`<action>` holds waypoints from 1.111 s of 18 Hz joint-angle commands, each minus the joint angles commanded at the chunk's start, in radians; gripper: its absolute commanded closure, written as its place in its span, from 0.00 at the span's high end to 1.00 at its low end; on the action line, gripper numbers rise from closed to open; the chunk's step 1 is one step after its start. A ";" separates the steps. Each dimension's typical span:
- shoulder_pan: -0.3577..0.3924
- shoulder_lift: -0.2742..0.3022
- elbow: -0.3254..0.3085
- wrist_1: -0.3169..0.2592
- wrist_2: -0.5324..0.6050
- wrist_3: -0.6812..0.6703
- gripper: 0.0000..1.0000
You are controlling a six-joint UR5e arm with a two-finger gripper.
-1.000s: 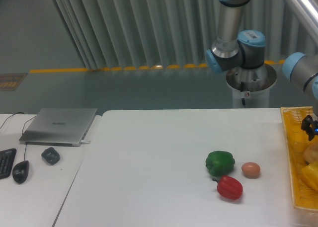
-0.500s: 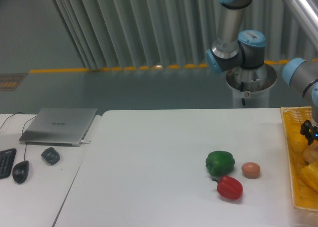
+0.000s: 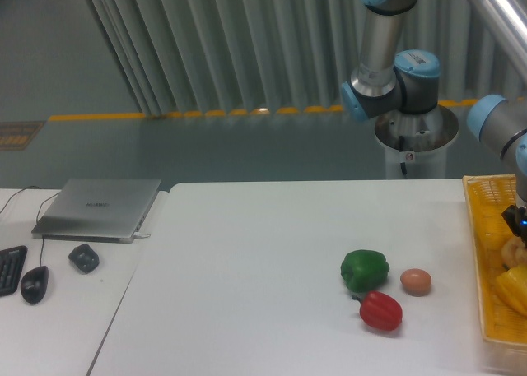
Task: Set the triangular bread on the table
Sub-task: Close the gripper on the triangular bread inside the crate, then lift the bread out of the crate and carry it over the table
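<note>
The triangular bread (image 3: 515, 252) shows only as a tan lump at the right edge of the frame. It lies in the yellow basket (image 3: 483, 261), which stands on the white table (image 3: 247, 277). My gripper (image 3: 520, 222) hangs right above the bread, over the basket, and the frame edge cuts most of it off. I cannot tell how its jaws stand or whether it touches the bread.
A green pepper (image 3: 365, 269), a red pepper (image 3: 381, 310) and a brown egg (image 3: 416, 281) lie on the table left of the basket. A yellow item (image 3: 512, 291) lies in the basket. The side desk holds a laptop (image 3: 99, 207) and a mouse (image 3: 34, 284).
My gripper has gone down, closer to the bread in the basket. The basket has also shifted slightly left.
</note>
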 joint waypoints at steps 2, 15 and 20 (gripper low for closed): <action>0.003 0.006 0.048 -0.087 -0.009 -0.002 0.06; 0.029 0.155 0.118 -0.318 -0.360 -0.075 0.04; -0.055 0.164 0.138 -0.303 -0.405 -0.280 0.04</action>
